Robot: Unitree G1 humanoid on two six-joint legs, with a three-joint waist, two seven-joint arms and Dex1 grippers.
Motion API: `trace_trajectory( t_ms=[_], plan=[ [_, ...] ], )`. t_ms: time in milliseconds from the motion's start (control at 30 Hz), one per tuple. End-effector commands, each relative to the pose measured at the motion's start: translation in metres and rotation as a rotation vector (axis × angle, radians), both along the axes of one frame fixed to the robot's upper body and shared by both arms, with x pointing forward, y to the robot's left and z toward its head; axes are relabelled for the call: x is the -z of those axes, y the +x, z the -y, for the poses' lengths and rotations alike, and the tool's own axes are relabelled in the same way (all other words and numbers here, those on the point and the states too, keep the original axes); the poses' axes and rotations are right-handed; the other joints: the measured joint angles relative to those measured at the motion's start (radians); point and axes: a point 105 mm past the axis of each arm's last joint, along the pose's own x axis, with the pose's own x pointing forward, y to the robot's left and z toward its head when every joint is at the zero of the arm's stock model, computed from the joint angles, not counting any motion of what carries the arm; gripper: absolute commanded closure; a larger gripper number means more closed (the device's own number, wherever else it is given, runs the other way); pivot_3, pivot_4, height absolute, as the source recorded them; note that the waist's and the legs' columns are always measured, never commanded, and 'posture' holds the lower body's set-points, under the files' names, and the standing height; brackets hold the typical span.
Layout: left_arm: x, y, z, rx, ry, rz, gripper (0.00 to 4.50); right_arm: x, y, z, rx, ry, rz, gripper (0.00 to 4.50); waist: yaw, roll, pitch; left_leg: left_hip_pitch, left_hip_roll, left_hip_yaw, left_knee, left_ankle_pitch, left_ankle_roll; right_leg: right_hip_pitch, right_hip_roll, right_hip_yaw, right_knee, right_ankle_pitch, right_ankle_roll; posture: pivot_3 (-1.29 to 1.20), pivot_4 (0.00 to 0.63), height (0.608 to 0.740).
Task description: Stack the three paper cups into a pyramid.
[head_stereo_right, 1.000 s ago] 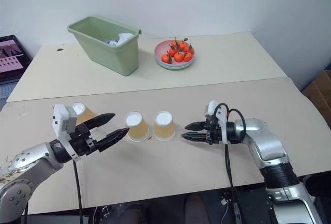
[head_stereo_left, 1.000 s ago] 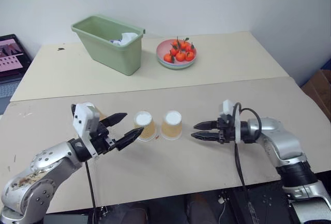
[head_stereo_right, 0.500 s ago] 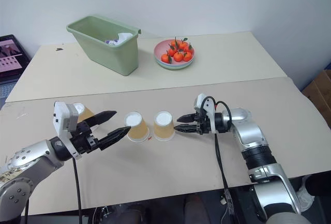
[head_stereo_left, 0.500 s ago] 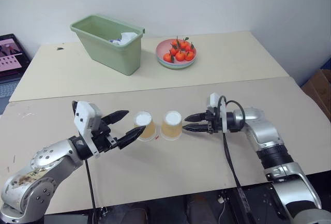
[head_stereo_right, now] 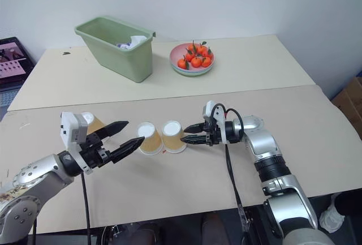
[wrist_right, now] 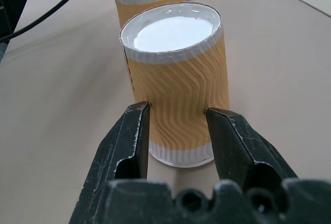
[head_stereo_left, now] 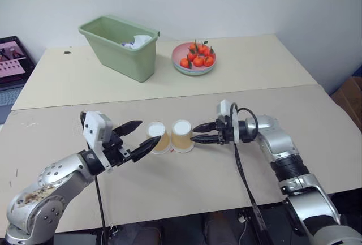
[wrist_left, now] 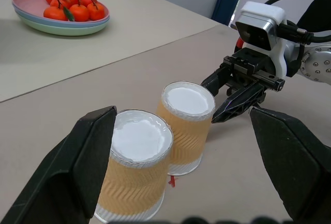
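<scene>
Base row being set — two upturned paper cups [head_stereo_left: 169, 136] stand touching mid-table; the right gripper [head_stereo_left: 195, 133], fingers narrowly apart, presses the right-hand cup's side; the left gripper [head_stereo_left: 146, 134] waits spread wide beside the left-hand cup; the third cup [head_stereo_right: 90, 123] behind it needs lifting on top.

Observe the left arm [head_stereo_left: 54, 180]: it reaches forward and inward, and the left gripper [head_stereo_left: 148, 132] is level with its jaws spread wide. Observe the right arm [head_stereo_left: 283, 154]: it is bent inward, and the right gripper [head_stereo_left: 195, 132] points left, tipped slightly down, jaws drawn to a narrow gap.
</scene>
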Motion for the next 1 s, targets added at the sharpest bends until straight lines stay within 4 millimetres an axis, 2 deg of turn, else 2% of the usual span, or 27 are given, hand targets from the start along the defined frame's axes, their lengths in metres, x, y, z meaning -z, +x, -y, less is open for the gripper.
trace_trajectory(
  t_ms=[33, 167, 267, 400, 500, 567, 833, 1000],
  plan=[
    [-0.009, -0.002, 0.002, -0.001, -0.007, 0.048, 0.14, -0.01, 0.003, 0.015, 0.026, -0.007, 0.043, 2.38, 0.0, 0.0, 0.0, 0.0, 0.0, 0.0, 0.0, 0.0, 0.0, 0.0, 0.0, 0.0, 0.0, 0.0, 0.0, 0.0, 0.15, 0.728],
    [-0.015, -0.002, -0.005, -0.038, -0.04, 0.057, 0.14, -0.013, 0.004, 0.039, 0.077, -0.027, 0.035, 2.38, 0.001, 0.0, 0.0, 0.0, 0.0, 0.0, 0.0, 0.0, 0.0, 0.0, 0.0, 0.0, 0.0, 0.0, 0.0, 0.0, 0.15, 0.728],
    [-0.03, 0.001, -0.019, -0.12, -0.137, 0.081, 0.14, -0.021, 0.005, 0.067, 0.134, -0.076, 0.065, 2.38, 0.001, 0.0, 0.0, 0.0, 0.0, 0.0, 0.0, 0.0, 0.0, 0.0, 0.0, 0.0, 0.0, 0.0, 0.0, 0.0, 0.15, 0.728],
    [-0.035, 0.008, -0.043, -0.283, -0.196, 0.091, 0.14, -0.054, 0.008, 0.084, 0.188, -0.035, 0.134, 2.38, -0.002, 0.0, 0.0, 0.0, 0.0, 0.0, 0.0, 0.0, 0.0, 0.0, 0.0, 0.0, 0.0, 0.0, 0.0, 0.0, 0.15, 0.728],
    [-0.028, 0.01, -0.064, -0.408, -0.245, 0.063, 0.14, -0.075, 0.0, 0.079, 0.162, 0.032, 0.151, 2.38, -0.004, 0.0, 0.0, 0.001, 0.0, 0.0, 0.0, 0.0, 0.0, 0.0, 0.0, 0.0, 0.0, 0.0, 0.0, 0.0, 0.15, 0.728],
    [-0.021, 0.008, -0.074, -0.456, -0.254, 0.039, 0.14, -0.082, -0.006, 0.074, 0.14, 0.062, 0.146, 2.38, -0.005, 0.0, 0.0, 0.001, 0.0, 0.0, 0.0, 0.0, 0.0, 0.0, 0.0, 0.0, 0.0, 0.0, 0.0, 0.0, 0.15, 0.728],
    [0.018, -0.011, -0.096, -0.597, -0.274, -0.068, 0.14, -0.073, -0.006, 0.055, 0.14, 0.074, 0.136, 2.38, 0.004, 0.0, 0.0, 0.0, 0.0, 0.0, 0.0, 0.0, 0.0, 0.0, 0.0, 0.0, 0.0, 0.0, 0.0, 0.0, 0.15, 0.728],
    [0.027, -0.004, -0.119, -0.704, -0.246, -0.07, 0.14, -0.072, -0.006, 0.05, 0.142, 0.086, 0.14, 2.38, 0.008, 0.0, 0.0, 0.0, 0.0, 0.0, 0.0, 0.0, 0.0, 0.001, 0.0, 0.0, 0.0, 0.0, 0.0, 0.0, 0.15, 0.728]
  ],
)
